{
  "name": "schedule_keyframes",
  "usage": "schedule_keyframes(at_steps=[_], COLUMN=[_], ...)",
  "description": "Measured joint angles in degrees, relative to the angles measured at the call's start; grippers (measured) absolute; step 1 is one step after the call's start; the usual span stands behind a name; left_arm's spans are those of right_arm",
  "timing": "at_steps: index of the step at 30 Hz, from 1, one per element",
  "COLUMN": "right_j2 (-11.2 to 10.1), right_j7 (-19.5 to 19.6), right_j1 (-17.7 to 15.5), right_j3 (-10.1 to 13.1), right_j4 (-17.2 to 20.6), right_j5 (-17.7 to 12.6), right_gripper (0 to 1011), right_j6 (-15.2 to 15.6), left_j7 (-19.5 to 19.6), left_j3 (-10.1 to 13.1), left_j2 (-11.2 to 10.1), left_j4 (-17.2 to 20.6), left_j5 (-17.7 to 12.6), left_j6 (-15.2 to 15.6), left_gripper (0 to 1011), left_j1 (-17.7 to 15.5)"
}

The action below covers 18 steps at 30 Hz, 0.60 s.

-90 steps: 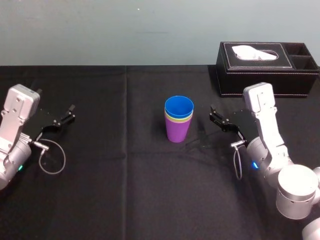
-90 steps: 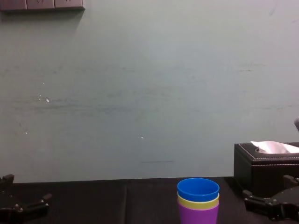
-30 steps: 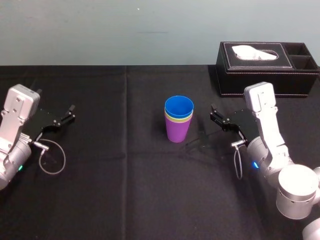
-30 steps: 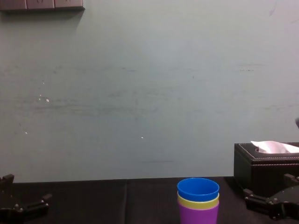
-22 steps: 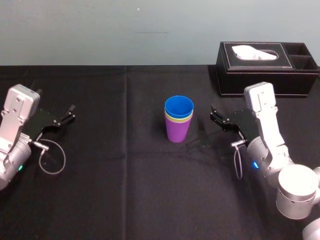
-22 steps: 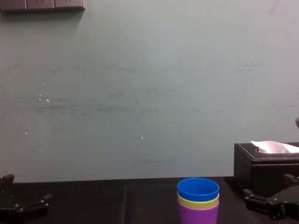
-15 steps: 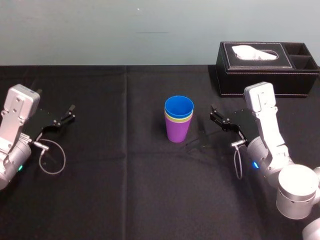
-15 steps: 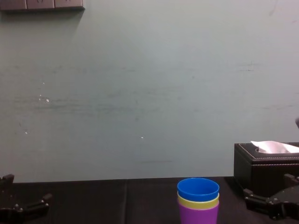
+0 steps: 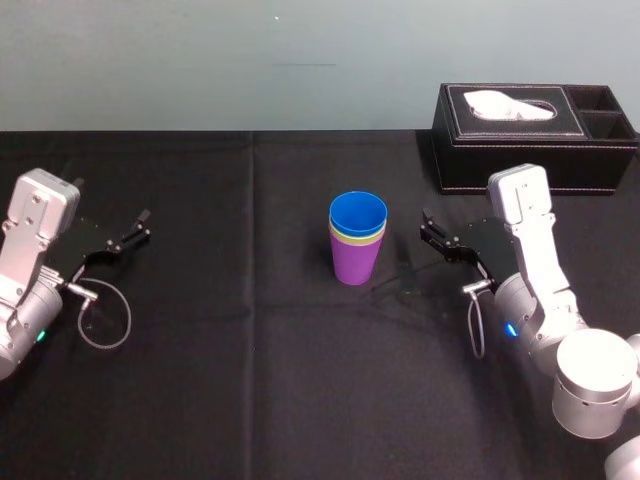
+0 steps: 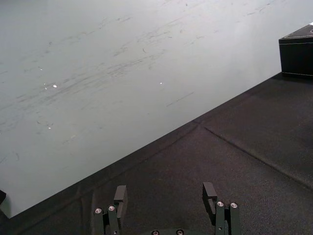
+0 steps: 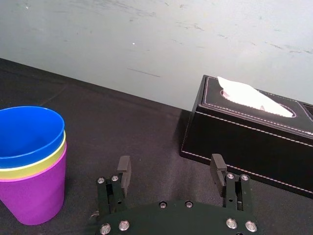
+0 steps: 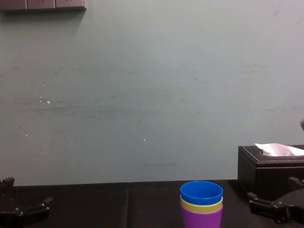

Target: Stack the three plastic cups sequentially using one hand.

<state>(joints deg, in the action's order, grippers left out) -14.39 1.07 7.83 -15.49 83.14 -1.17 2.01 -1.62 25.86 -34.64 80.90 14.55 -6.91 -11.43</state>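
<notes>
Black-clothed tabletop (image 9: 300, 400) before a pale green wall (image 12: 142, 95). At centre stood one nested stack: purple cup (image 9: 356, 262) at the bottom, upright on the cloth, yellow-green cup (image 12: 201, 208) inside it with only its rim band visible, blue cup (image 9: 358, 214) innermost on top. Right claw (image 9: 427, 228), fingers spread and empty, hung just right of the stack, not touching it. Left claw (image 9: 143, 226), likewise spread and empty, sat far left, well apart. Black tissue box (image 9: 535, 135) at the rear right.
</notes>
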Motion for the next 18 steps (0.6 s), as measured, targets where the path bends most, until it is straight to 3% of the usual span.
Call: schedule_keyframes(at_steps=[18], right_j2=[0.0], right_j7=[0.0], right_j1=[0.0], right_j3=[0.0], right_j4=[0.0], right_j5=[0.0], right_gripper=[1003], right_j6=[0.0], left_j7=[0.0], left_j3=[0.0], left_j2=[0.0], left_j4=[0.0], left_j5=[0.0], left_j6=[0.0], left_gripper=[1011], left_j1=[0.0])
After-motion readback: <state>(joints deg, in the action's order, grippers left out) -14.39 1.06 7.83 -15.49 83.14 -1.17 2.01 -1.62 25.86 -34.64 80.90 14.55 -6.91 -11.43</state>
